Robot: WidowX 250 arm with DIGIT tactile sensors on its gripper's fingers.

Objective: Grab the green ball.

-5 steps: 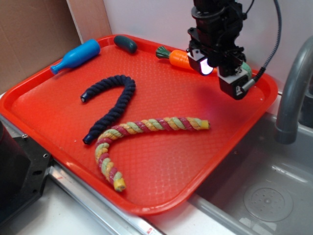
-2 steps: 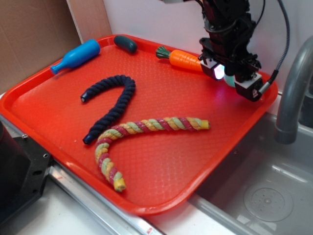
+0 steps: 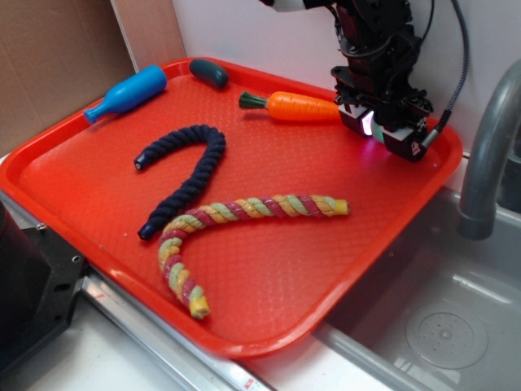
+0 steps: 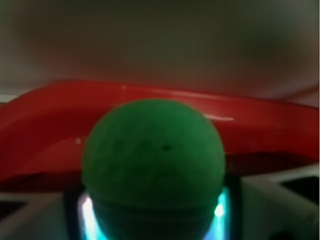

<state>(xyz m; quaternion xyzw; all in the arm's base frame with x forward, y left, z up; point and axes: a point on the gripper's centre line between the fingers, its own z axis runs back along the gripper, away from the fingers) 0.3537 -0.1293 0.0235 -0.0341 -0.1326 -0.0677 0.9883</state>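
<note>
Green ball (image 4: 152,165) is filling the wrist view, sitting by the red tray's (image 3: 244,326) far rim; hand (image 3: 383,130) is hovering low over it; its jaws are partly open and closing.

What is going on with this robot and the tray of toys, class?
The robot's claw is down at the far right corner of the red tray, beside the carrot toy. The wrist view shows the green ball filling the frame right between the claw's fingers, which appear to flank it. Whether it is actually gripped cannot be told. Two rope toys lie untouched.
</note>
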